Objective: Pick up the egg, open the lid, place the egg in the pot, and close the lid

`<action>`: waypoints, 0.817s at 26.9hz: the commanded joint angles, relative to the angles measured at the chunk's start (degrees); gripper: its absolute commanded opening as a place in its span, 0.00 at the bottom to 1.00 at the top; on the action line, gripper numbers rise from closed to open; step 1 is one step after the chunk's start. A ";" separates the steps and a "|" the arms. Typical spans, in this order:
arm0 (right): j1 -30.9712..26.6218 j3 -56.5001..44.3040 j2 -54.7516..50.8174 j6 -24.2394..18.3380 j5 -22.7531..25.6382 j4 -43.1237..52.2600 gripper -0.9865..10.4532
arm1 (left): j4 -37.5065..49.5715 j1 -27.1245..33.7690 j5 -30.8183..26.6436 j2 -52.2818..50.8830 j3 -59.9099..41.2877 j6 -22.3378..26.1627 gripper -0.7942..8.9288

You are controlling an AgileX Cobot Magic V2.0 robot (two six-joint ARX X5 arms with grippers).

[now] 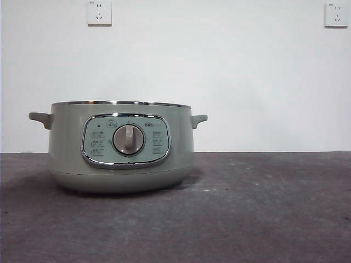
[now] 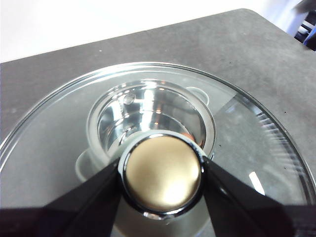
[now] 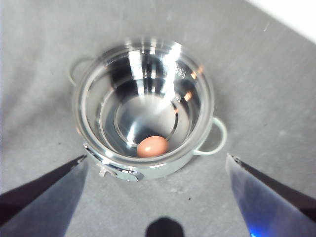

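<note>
The sage-green pot (image 1: 120, 148) stands on the grey table with no lid on it. The orange-brown egg (image 3: 152, 146) lies on the pot's shiny steel bottom, near the wall. My right gripper (image 3: 156, 156) hangs high above the pot (image 3: 79, 113), open and empty. My left gripper (image 2: 162, 170) is shut on the knob (image 2: 163, 182) of the glass lid (image 2: 49, 148) and holds the lid in the air over the pot, whose steel inside (image 2: 148, 113) shows through the glass. Neither arm shows in the front view.
Two white wall sockets (image 1: 99, 12) (image 1: 335, 15) sit high on the white wall behind. The grey table (image 1: 263, 208) stretches to the right of the pot. The table's far edge (image 2: 148, 32) shows in the left wrist view.
</note>
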 commanded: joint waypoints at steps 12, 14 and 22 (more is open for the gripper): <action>0.17 -14.91 -26.21 1.68 -0.90 -1.44 0.50 | 20.94 -13.16 -6.78 22.75 0.72 1.25 0.07; 0.17 -19.30 -29.99 2.29 -0.09 -1.44 0.50 | 22.86 -13.44 -7.13 24.85 0.72 1.64 0.07; 0.17 -34.58 -43.54 6.32 3.02 -1.42 0.50 | 29.73 -13.42 -7.15 31.45 0.72 1.70 0.07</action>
